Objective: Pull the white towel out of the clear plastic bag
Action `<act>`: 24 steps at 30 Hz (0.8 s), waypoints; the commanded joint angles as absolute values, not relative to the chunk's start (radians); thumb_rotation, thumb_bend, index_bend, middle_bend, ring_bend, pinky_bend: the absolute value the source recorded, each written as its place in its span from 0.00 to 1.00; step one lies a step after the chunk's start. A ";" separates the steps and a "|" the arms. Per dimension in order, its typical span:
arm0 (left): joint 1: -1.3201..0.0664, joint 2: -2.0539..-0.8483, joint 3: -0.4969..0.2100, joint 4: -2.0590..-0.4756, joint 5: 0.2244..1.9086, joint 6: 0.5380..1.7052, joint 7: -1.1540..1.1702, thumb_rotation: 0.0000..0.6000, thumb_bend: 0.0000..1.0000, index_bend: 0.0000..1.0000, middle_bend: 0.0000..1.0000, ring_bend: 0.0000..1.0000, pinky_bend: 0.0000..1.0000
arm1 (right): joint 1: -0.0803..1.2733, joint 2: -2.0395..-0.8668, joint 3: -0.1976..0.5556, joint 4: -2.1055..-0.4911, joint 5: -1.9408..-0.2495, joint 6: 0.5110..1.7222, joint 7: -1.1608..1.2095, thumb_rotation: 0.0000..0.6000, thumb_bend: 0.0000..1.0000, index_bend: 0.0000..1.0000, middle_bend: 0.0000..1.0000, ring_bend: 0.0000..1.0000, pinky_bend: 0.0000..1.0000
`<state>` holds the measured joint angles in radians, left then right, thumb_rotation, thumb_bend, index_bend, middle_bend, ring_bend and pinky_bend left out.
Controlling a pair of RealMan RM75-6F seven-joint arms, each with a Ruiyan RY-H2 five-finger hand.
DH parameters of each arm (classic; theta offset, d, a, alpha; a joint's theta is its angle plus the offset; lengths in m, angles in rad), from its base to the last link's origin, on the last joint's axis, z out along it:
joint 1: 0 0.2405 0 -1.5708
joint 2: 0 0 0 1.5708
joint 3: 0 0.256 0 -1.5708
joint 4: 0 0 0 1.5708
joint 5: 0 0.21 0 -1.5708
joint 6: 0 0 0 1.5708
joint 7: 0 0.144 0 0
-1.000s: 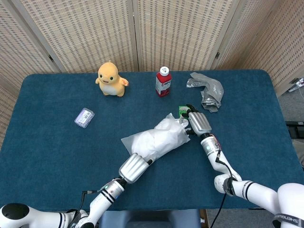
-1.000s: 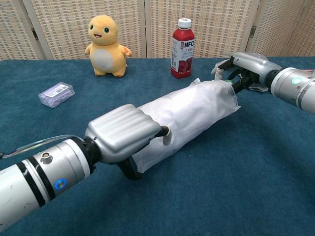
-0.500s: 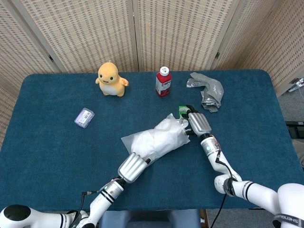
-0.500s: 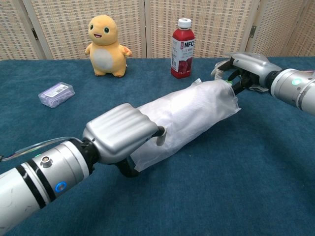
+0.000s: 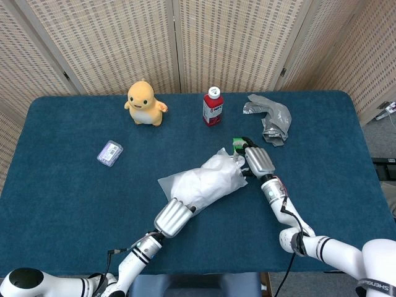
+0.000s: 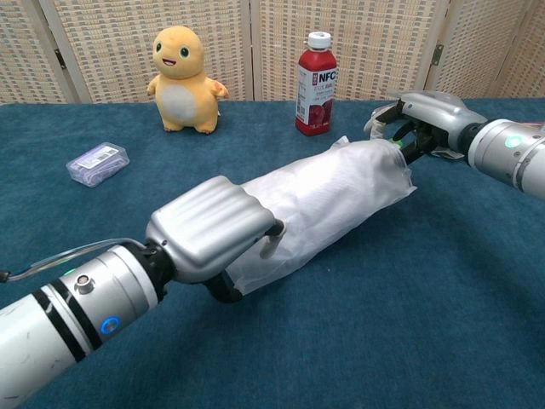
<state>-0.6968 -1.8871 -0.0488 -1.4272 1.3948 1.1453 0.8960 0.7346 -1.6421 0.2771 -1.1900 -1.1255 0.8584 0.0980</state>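
The clear plastic bag (image 5: 204, 182) (image 6: 341, 192) lies slantwise in the middle of the blue table, and the white towel (image 5: 216, 170) (image 6: 298, 204) fills it. My left hand (image 5: 174, 218) (image 6: 213, 228) grips the bag's near left end, fingers curled over the top and thumb underneath. I cannot tell if it also holds towel. My right hand (image 5: 258, 161) (image 6: 423, 115) pinches the gathered far right end of the bag. The bag rests on the table between the two hands.
A red juice bottle (image 5: 212, 106) (image 6: 316, 83) and a yellow plush toy (image 5: 145, 103) (image 6: 181, 78) stand at the back. A small clear box (image 5: 110, 153) (image 6: 98, 164) lies to the left. A crumpled grey bag (image 5: 270, 117) lies at the back right, and a small green item (image 5: 237, 143) is by my right hand.
My left hand has barely moved, staying on the bag's end. The bag and my right hand have barely moved.
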 commanded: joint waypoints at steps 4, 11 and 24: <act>-0.695 -1.898 -0.049 -1.407 1.411 1.151 0.886 1.00 0.00 0.49 0.90 0.77 0.81 | 0.734 -1.643 0.276 -1.191 -1.128 0.859 0.100 1.00 0.66 0.78 0.21 0.04 0.21; -0.696 -1.903 -0.049 -1.392 1.416 1.134 0.876 1.00 0.00 0.53 0.90 0.78 0.81 | 0.733 -1.642 0.276 -1.194 -1.133 0.862 0.104 1.00 0.66 0.78 0.21 0.04 0.21; -0.696 -1.898 -0.054 -1.395 1.413 1.117 0.884 1.00 0.00 0.54 0.93 0.78 0.81 | 0.731 -1.642 0.275 -1.193 -1.136 0.859 0.115 1.00 0.66 0.78 0.22 0.04 0.21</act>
